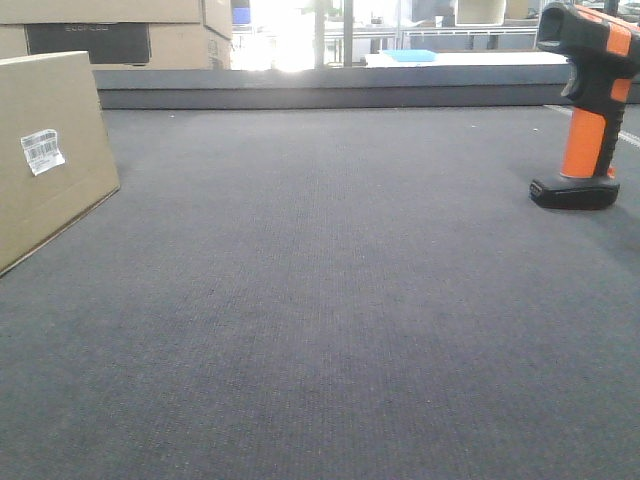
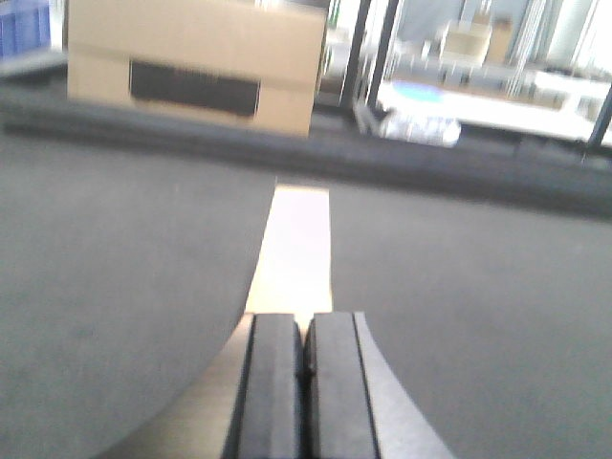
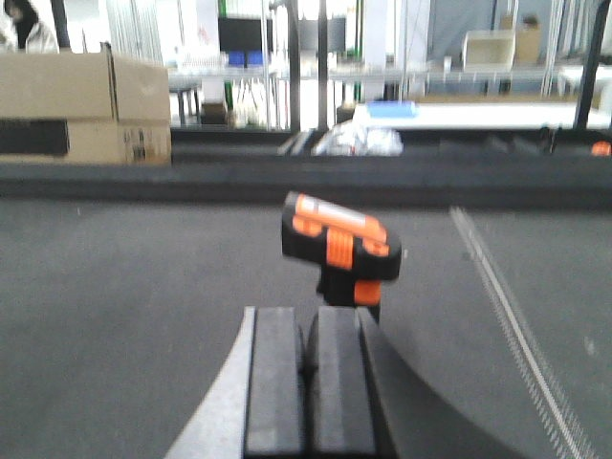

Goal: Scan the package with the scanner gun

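Standing upright on its black foot at the right edge of the counter (image 1: 320,330), the scanner (image 1: 590,110) has its long axis vertical: orange stem rising to a black head with an orange stripe. In the right wrist view it sits dead ahead of the right hand (image 3: 308,382), just beyond the fingertips and a touch to their right, so that arm looks the nearer one for picking it up. The pads (image 3: 275,382) of that hand are pressed together with nothing between them; they would need to spread before they could take the stem.

At the far left of the counter the package (image 1: 50,160) stands on edge, leaning slightly, its white barcode label (image 1: 42,151) on the face toward the front camera. It is well apart from the scanner. The left wrist view shows it edge-on as a narrow pale strip (image 2: 298,244) straight ahead of the left hand (image 2: 304,382), whose pads (image 2: 273,382) are likewise closed on nothing.

Only the front view shows the label and both things at once, but neither hand. Each wrist view shows one hand lined up with one thing, yet the left one hides the label, and the right one hides the scanner's foot behind the fingers. Larger cartons (image 3: 86,105) sit beyond the counter's back edge.
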You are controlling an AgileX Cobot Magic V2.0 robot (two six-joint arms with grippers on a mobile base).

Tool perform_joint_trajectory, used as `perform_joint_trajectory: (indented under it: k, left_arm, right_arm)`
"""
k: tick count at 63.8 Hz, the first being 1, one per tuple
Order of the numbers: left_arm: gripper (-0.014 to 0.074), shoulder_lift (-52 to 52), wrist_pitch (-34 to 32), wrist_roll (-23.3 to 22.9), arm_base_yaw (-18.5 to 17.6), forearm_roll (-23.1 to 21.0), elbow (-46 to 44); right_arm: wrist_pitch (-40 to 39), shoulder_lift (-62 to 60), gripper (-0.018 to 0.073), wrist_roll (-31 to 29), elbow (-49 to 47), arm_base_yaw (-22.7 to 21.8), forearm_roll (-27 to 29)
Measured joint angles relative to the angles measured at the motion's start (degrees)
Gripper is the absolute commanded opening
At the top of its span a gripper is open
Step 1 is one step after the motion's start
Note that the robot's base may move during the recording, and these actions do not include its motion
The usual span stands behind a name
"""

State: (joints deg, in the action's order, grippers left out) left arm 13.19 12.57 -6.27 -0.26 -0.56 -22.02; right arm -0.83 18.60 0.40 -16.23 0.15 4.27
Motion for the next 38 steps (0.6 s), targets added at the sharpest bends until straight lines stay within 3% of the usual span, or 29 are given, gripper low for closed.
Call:
perform_joint_trajectory:
  k: [17, 38]
  left_arm:
    - [-0.0111, -7.28, -0.48, 0.00, 0.00, 0.00, 0.22]
    - [-0.0111, -7.92, -0.69, 0.00, 0.00, 0.00, 0.22]
  right_arm:
    - [1.38, -6.80, -0.0168, 0.00, -0.12, 0.00, -0.13]
    - [1.38, -7.27, -0.0168, 0.00, -0.12, 0.00, -0.13]
